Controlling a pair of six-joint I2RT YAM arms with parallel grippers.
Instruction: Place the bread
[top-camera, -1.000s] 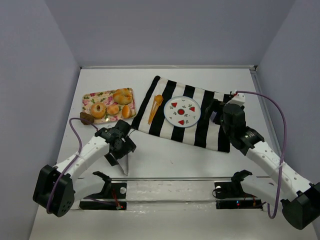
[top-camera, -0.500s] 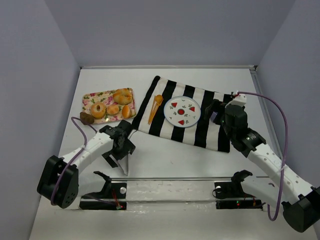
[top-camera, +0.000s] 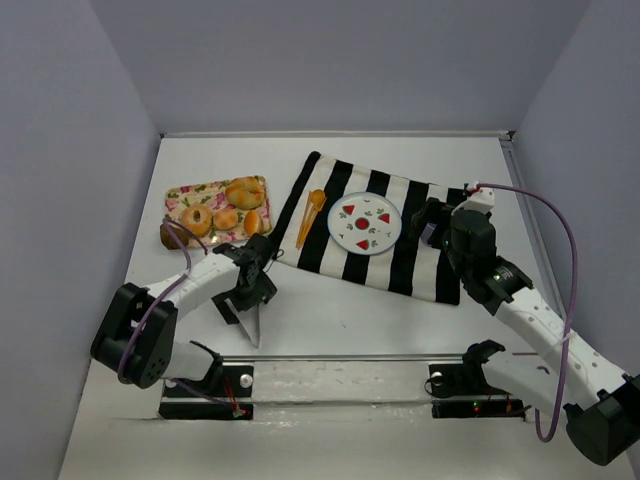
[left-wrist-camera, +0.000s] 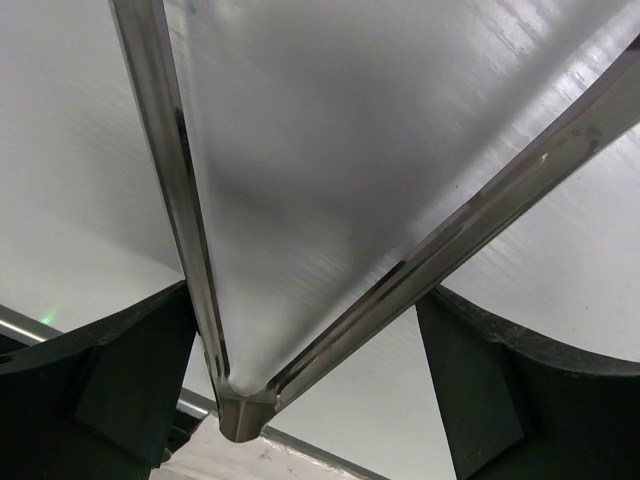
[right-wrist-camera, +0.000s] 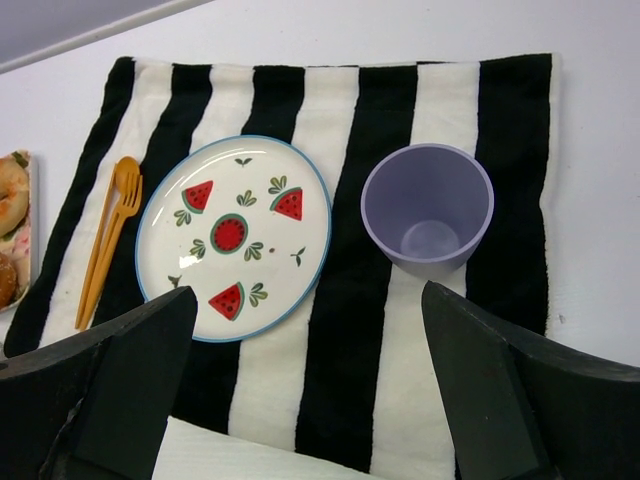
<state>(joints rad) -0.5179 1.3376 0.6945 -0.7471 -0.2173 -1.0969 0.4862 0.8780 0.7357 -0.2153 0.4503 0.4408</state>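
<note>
The bread (top-camera: 245, 190) lies on the flowered tray (top-camera: 180, 192) at the far left of the worktop (top-camera: 350, 320); none of it is on the plate (right-wrist-camera: 265, 270). The left tool (top-camera: 248, 290) has metal tongs (left-wrist-camera: 175, 180) lying on the worktop between its wide-spread fingers, and the arms of the tongs are open and empty. The right tool (top-camera: 432, 222) is spread and holds nothing. I think the long tongs may push a roll off the tray, or squeeze it flat if they close too hard. Counted: four breads on the tray, one dark piece (top-camera: 168, 236) beside it, one plate, one cup (right-wrist-camera: 428, 215), one striped cloth (right-wrist-camera: 345, 300)
</note>
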